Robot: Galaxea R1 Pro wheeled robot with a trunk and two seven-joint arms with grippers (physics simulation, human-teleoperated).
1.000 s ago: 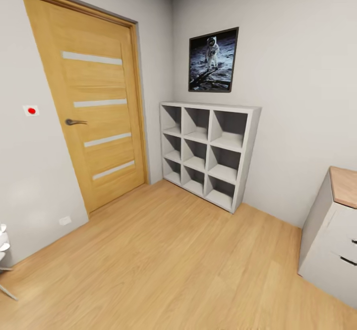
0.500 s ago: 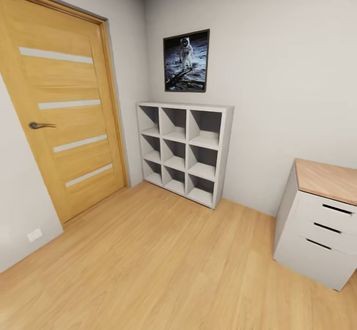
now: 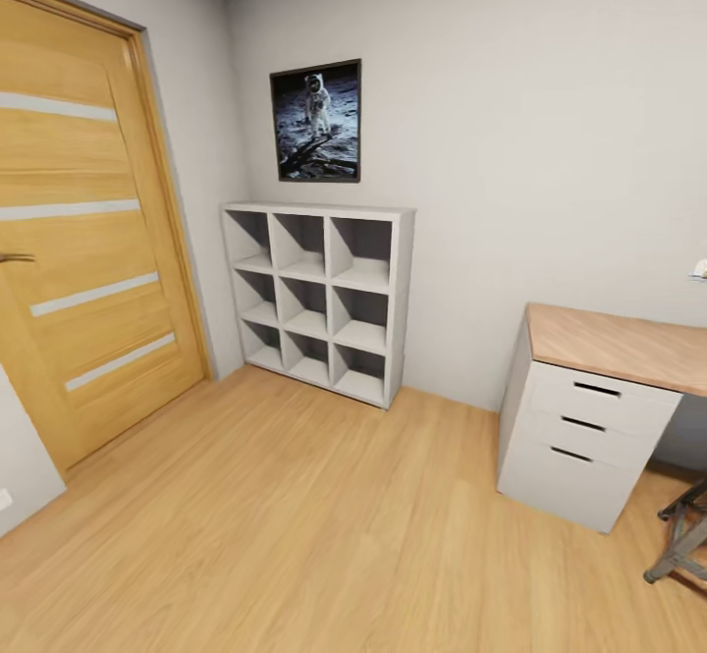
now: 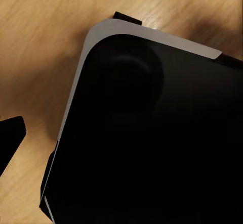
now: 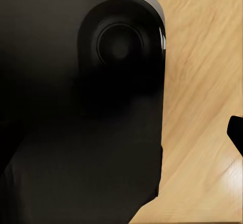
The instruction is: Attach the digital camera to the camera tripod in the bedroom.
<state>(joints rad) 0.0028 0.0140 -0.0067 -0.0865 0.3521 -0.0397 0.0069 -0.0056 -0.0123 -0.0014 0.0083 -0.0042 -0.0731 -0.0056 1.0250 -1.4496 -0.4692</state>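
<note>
The digital camera and the camera tripod are out of view. The head view looks into a room corner with white walls and a light wood floor (image 3: 295,525). In the left wrist view a single black fingertip (image 4: 10,138) shows at the edge, beside my black, grey-rimmed base (image 4: 152,133) over the wood floor. The right wrist view likewise has one black fingertip (image 5: 236,133) at its edge, next to the base (image 5: 76,107). Nothing lies between the fingers of either gripper.
A closed wooden door (image 3: 79,270) is at the left. A white cube shelf (image 3: 314,299) stands in the corner under an astronaut picture (image 3: 316,121). A white drawer unit with a wood top (image 3: 589,417) is at the right, with grey stool legs (image 3: 682,533) beside it.
The whole head view has swung to the right: door and shelf slid left, the drawer unit came fully into view and grey stool legs appeared at the right edge.
</note>
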